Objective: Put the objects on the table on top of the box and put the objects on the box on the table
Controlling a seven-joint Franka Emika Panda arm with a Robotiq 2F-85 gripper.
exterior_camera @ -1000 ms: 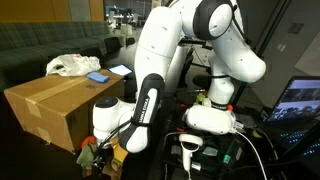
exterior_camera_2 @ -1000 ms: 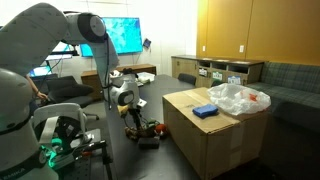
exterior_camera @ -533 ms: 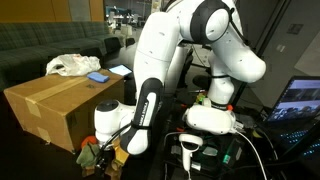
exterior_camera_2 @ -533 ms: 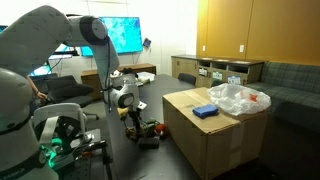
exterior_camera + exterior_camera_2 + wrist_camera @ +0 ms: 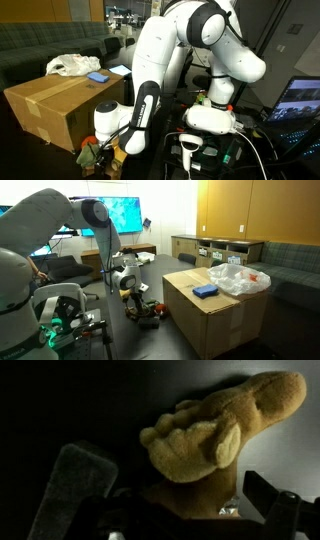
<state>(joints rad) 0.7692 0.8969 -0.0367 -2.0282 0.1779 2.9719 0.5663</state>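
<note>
Two things on top of the cardboard box (image 5: 55, 105) in both exterior views: a crumpled white plastic bag (image 5: 73, 65) toward the lid's 11 o'clock corner in exterior view 1 (2 o'clock in exterior view 2), and a flat blue item (image 5: 97, 76) just beside it at 4 o'clock in view 1 (8 o'clock in view 2). Off the box's near corner, at roughly 7 o'clock in an exterior view, the white arm (image 5: 165, 60) bent steeply down, with the gripper (image 5: 100, 150) low over a small cluster of toys (image 5: 150, 310) near the foot of the box. From the wrist view: jaws spread wide, one finger (image 5: 75, 480) at 8 o'clock and the other at 4 o'clock, a tan plush toy (image 5: 220, 435) lying on the dark tabletop (image 5: 60, 400) and reaching from between them out toward 2 o'clock. Nothing clamped — impossible to tell whether either finger touches the plush. No contact between plush and box.
</note>
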